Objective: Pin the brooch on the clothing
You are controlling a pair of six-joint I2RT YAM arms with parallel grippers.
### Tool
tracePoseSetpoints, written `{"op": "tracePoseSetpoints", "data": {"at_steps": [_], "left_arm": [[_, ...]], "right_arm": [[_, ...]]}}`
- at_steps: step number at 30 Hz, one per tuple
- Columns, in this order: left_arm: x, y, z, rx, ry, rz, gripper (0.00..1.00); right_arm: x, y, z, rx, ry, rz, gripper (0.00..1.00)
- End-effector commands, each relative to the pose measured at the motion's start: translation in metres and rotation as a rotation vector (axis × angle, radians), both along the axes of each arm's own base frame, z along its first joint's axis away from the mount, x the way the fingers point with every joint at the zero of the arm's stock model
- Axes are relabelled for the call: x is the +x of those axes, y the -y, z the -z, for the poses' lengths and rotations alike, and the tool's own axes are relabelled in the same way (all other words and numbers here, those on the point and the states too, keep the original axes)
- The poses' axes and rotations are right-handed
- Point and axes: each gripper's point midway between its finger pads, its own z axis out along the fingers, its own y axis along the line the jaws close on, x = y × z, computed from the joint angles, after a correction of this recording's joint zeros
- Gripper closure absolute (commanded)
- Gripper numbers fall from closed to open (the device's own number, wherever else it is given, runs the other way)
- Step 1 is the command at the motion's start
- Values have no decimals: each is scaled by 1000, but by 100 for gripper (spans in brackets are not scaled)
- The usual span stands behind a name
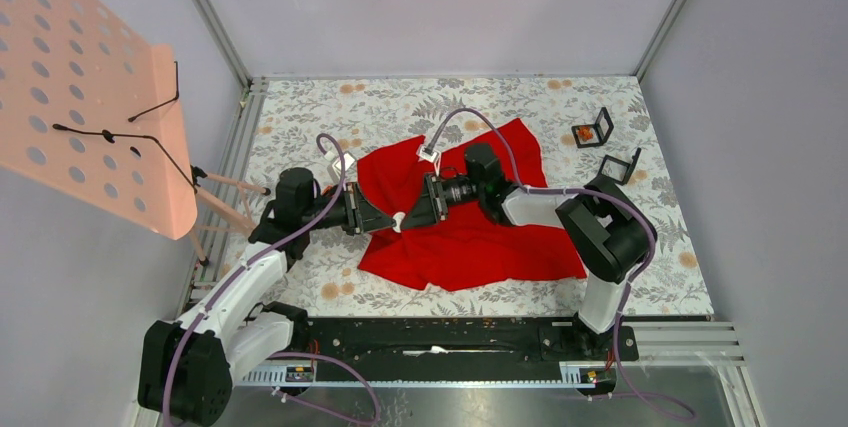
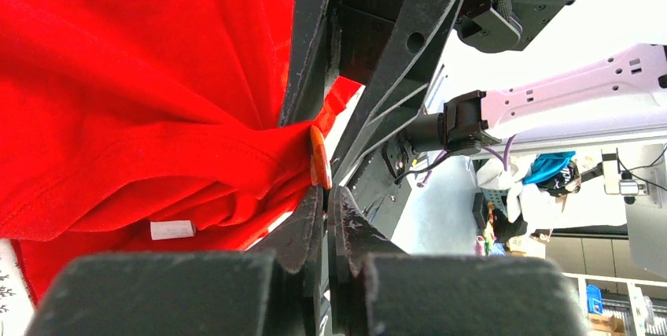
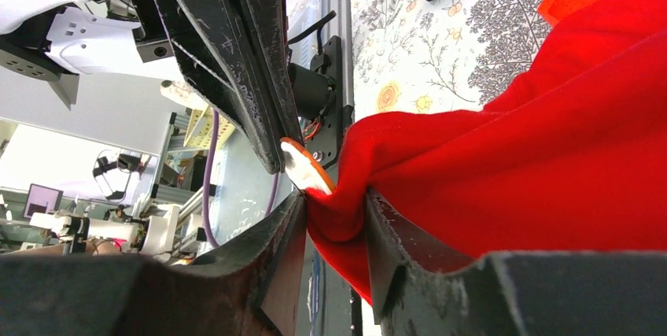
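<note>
Over the middle of the bench (image 1: 640,247), the two arms meet tip to tip above the red shirt (image 1: 480,237). Most of the shirt lies spread on the flowery cloth. One part of it is lifted into a fold where the arms meet.

The left fingers (image 2: 303,230) are squeezed tight together, and the brooch (image 2: 318,156) sits right at their tips. It is a small round thing, orange and white. I think they hold it by its thin back part, but that bit is hidden. The right fingers (image 3: 271,257) stand one on each side of the lifted fold and are closing on it, but they are not yet clamped on the shirt. The brooch is right against the fold, just beside the right fingertips.

So the job looks to be at the pinning step. The cloth is held up and the brooch is at the cloth. I cannot see the pin, so I cannot tell if it has gone in.

Next, the left arm needs to push the brooch gently and straight into the fold, so the pin goes through. The right fingers must hold the fold firm so it does not slip away. The left fingers should let go only once the brooch hangs on by itself.
</note>
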Motion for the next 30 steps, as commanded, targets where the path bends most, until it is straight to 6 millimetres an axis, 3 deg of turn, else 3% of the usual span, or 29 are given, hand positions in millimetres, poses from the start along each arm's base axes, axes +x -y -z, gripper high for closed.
{"op": "tracePoseSetpoints", "data": {"at_steps": [1, 13, 30], "left_arm": [[-9, 9, -35, -87, 129, 117, 100], [-17, 11, -40, -105, 141, 180, 100], [-21, 10, -43, -109, 153, 185, 100]], "right_arm": [[-2, -10, -12, 38, 29, -43, 63], [-9, -18, -7, 3, -31, -105, 68], [13, -22, 18, -128, -81, 20, 71]]}}
